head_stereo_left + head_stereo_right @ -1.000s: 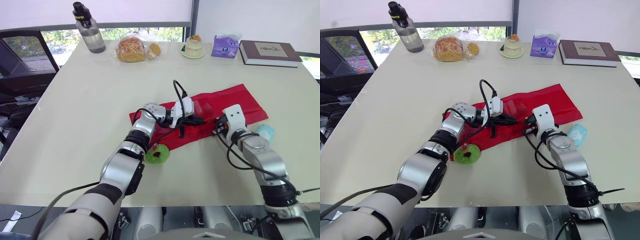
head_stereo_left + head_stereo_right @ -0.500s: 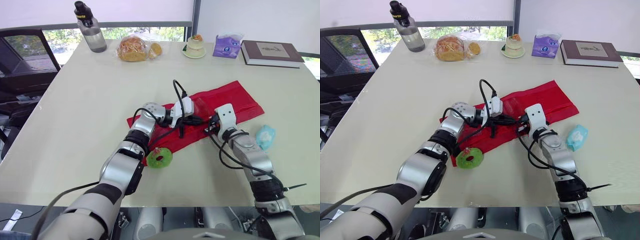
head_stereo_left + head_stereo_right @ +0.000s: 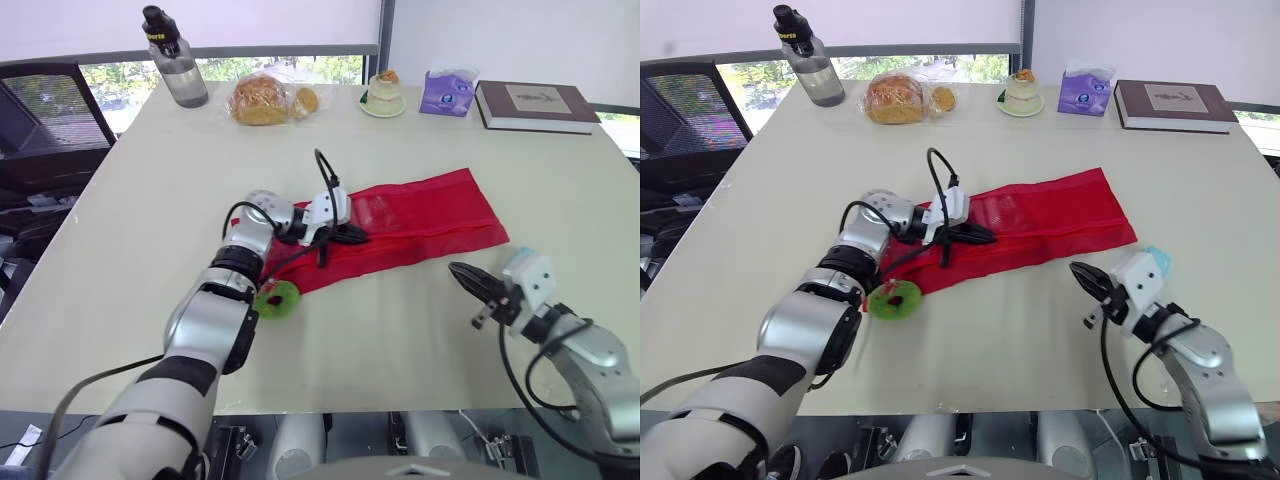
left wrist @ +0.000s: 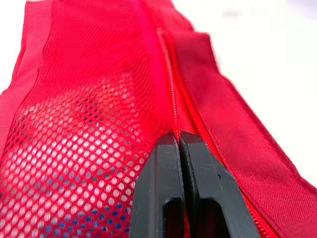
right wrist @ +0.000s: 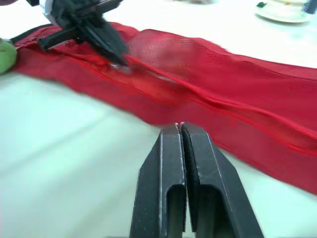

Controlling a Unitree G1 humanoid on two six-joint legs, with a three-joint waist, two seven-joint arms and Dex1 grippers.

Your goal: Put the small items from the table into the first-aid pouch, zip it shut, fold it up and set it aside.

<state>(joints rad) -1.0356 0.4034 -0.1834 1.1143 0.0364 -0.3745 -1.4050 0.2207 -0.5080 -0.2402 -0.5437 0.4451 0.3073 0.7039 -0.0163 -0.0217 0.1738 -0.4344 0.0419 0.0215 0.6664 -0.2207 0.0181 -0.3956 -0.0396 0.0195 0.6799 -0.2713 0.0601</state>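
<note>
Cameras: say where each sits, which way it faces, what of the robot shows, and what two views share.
Head views: on the head, facing forward and down over the table and pouch; both arms show.
Left wrist view: on the left wrist, facing along the left gripper, shut on the zipper.
Right wrist view: on the right wrist, facing past the shut right gripper toward the pouch.
Shared: right wrist and head views both show the left gripper on the pouch.

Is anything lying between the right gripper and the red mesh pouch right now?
Nothing visible does. Only bare beige table lies between the shut right gripper and the near edge of the red mesh pouch.
</note>
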